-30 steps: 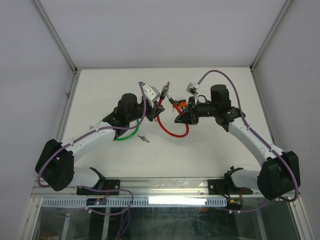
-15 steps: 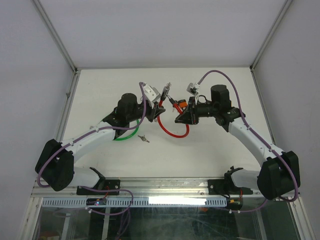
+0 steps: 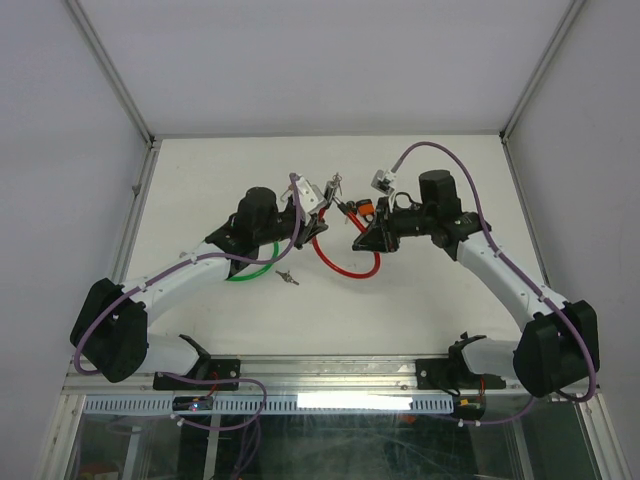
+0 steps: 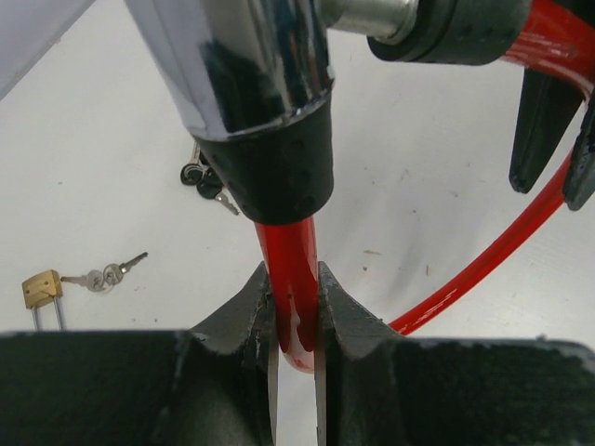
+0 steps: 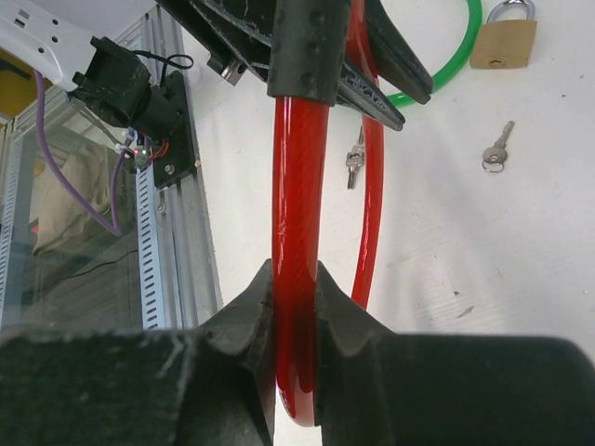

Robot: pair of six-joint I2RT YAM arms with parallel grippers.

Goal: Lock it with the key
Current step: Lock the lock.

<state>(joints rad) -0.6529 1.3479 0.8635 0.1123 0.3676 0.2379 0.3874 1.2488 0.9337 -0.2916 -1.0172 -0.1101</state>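
A red cable lock hangs between both arms above the table. My left gripper is shut on the red cable just below the lock's black collar and chrome barrel. My right gripper is shut on another stretch of the same cable. From above, the left gripper and right gripper face each other closely. A small bunch of keys shows at the lock's raised end. I cannot tell whether a key sits in the barrel.
A brass padlock with keys lies on the table. Dark-headed keys show behind the collar. A green cable curls under the left arm and loose keys lie beside it. Two keys rest near the padlock.
The left gripper has lowered a little with its end of the lock. Both grips on the cable are unchanged.
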